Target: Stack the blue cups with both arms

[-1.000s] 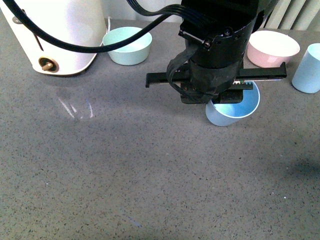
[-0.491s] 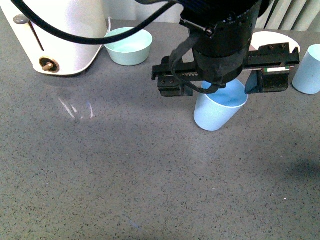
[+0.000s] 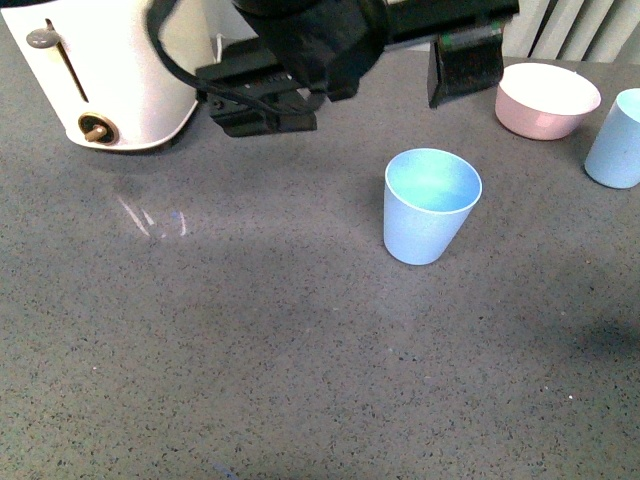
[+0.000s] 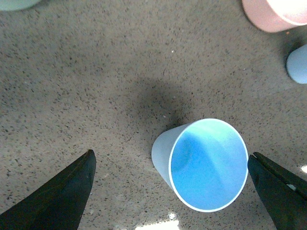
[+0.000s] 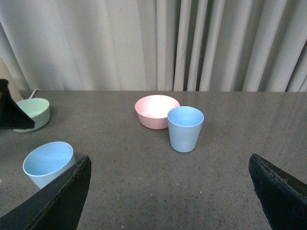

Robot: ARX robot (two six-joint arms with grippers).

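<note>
One blue cup [image 3: 430, 205] stands upright and free on the grey table, mouth up. My left gripper [image 3: 362, 108] is open and lifted above and behind it; its black bar spans the top of the front view. In the left wrist view the cup [image 4: 206, 165] sits below and between the spread fingers [image 4: 62, 196], nearer one of them, touching neither. The second blue cup [image 3: 615, 140] stands upright at the far right, next to the pink bowl [image 3: 547, 98]. My right gripper [image 5: 170, 160] is open and empty, and faces the second cup [image 5: 185, 128] from a distance.
A white toaster-like appliance [image 3: 110, 70] stands at the back left. A mint green bowl [image 5: 31, 114] sits behind the left arm. The pink bowl [image 5: 157, 110] is just behind the second cup. Curtains hang behind the table.
The left gripper opened and let go of the first cup, then rose and moved back and to the left. The cup went from tilted in the gripper to standing upright on the table.
</note>
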